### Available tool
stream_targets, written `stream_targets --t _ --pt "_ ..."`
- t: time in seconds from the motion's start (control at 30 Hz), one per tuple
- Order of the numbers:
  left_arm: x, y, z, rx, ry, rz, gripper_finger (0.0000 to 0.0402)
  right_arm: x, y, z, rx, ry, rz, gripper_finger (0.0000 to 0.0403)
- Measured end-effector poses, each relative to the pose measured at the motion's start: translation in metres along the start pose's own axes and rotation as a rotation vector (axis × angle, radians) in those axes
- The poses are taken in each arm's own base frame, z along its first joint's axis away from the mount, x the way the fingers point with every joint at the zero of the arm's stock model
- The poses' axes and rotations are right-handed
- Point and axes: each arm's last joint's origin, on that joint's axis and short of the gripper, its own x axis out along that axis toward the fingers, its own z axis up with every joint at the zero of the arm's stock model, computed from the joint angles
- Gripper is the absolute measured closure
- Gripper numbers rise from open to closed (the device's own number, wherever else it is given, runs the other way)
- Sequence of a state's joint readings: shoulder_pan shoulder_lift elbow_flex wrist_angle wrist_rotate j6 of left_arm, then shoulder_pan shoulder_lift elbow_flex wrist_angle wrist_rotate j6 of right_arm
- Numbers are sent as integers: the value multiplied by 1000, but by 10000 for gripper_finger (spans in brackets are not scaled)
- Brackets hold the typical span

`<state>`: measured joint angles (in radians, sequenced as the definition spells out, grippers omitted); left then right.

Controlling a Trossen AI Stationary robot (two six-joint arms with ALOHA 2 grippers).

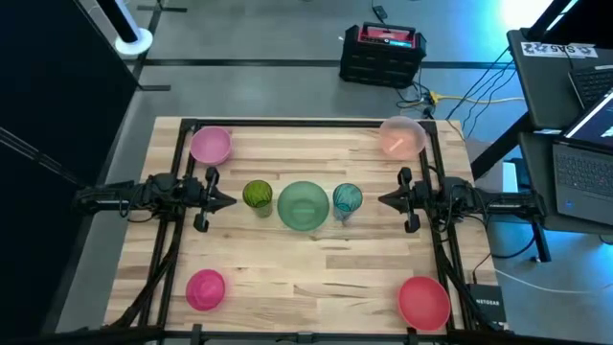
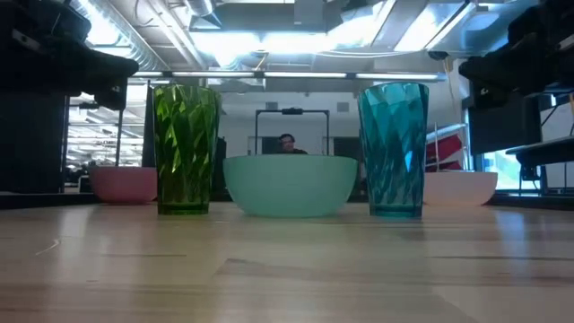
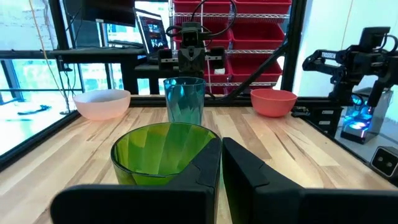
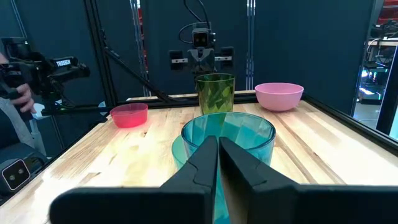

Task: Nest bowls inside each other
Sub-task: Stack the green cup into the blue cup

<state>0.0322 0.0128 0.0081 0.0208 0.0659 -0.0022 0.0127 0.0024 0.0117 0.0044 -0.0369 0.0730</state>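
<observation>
Bowls are all apart, so I think nesting has not begun. My big mint-green plastic bowl (image 1: 303, 205) sits in the middle, between a tall olive-green plastic cup (image 1: 257, 196) on its left and a tall teal plastic cup (image 1: 347, 198) on its right. Pink bowls (image 1: 211, 145) and a red bowl (image 1: 423, 302) sit at the corners. My left gripper (image 1: 228, 201) and right gripper (image 1: 383, 200) hover level, fingers pressed together, holding nothing. Next I must open one and grab a small bowl.
</observation>
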Motion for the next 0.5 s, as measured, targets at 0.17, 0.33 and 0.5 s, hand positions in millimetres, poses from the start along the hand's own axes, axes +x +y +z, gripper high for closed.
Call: stream_targets --t 0.17,0.33,0.5 --pt "0 0 0 7 -3 1 402 0 0 0 0 0 0 402" --pt "0 0 0 14 -5 2 402 0 0 0 0 0 0 402" --pt "0 1 0 5 -5 21 402 0 0 0 0 0 0 402"
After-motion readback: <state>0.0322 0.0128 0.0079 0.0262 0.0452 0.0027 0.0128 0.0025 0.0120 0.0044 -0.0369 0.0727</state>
